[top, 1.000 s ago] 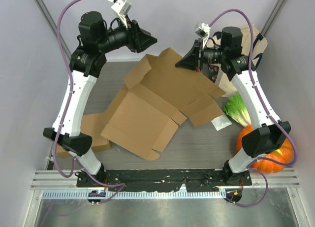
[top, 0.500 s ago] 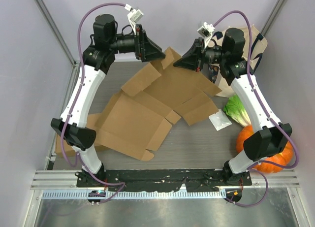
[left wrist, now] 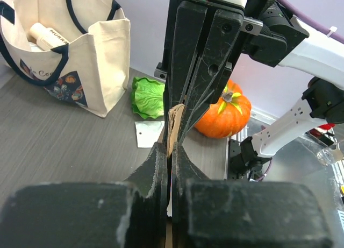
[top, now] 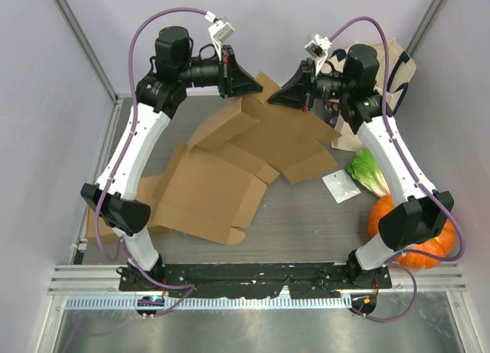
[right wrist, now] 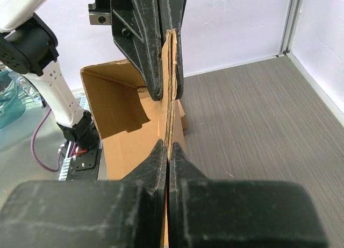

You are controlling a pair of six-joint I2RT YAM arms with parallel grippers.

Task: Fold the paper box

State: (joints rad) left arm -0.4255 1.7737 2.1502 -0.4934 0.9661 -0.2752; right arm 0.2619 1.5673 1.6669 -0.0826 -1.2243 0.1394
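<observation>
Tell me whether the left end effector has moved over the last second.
Yes. The left end effector has swung right, toward the tote bag, and now pinches the paper box's far flap opposite the right end effector.

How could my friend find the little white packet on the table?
Start at the big brown cardboard box lying open in the middle of the grey table, then look past its right-hand flap toward the orange pumpkin. There, right beside the leafy green cabbage, lies the little white packet. It is the only thing nearby that is flat, square and white.
</observation>
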